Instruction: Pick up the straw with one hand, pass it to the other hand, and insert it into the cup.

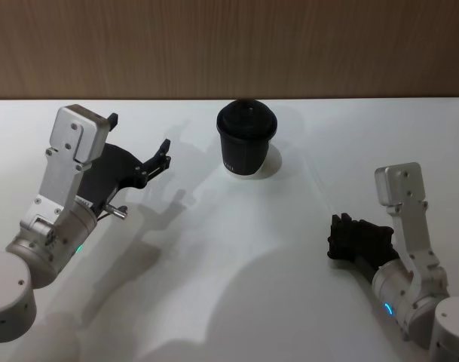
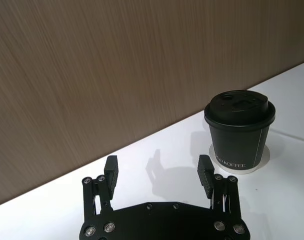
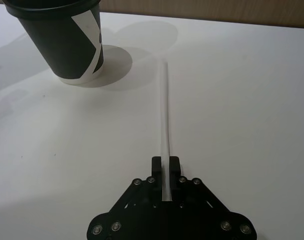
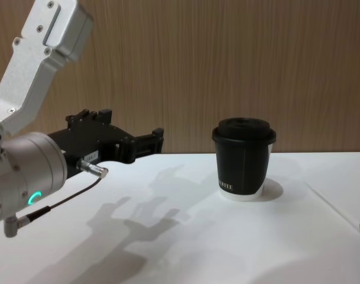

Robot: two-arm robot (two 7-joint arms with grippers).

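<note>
White tabletop (image 3: 241,100) runs back to a wood-grain wall (image 2: 92,75), with little on it. The straw (image 3: 165,110) lies in a straight line along the table, its far end off to the right of the cup (image 3: 67,45) and its near end between the fingers of the right gripper (image 3: 165,162), which are closed narrowly onto it. Whether that end has left the surface I cannot say from the wrist view.

It looks very light, thin and smooth, likely to bend or flatten under a hard squeeze and to swing about when held by one end. For the hand-over, a hold nearer the middle would probably steady it.

The left gripper (image 2: 158,171) hangs above the table on the cup's other side, fingers spread wide with nothing in them.

The cup's domed lid (image 2: 240,106) is on, so the straw must find a small opening in it. Nothing lies between the two grippers except the cup and the straw.
</note>
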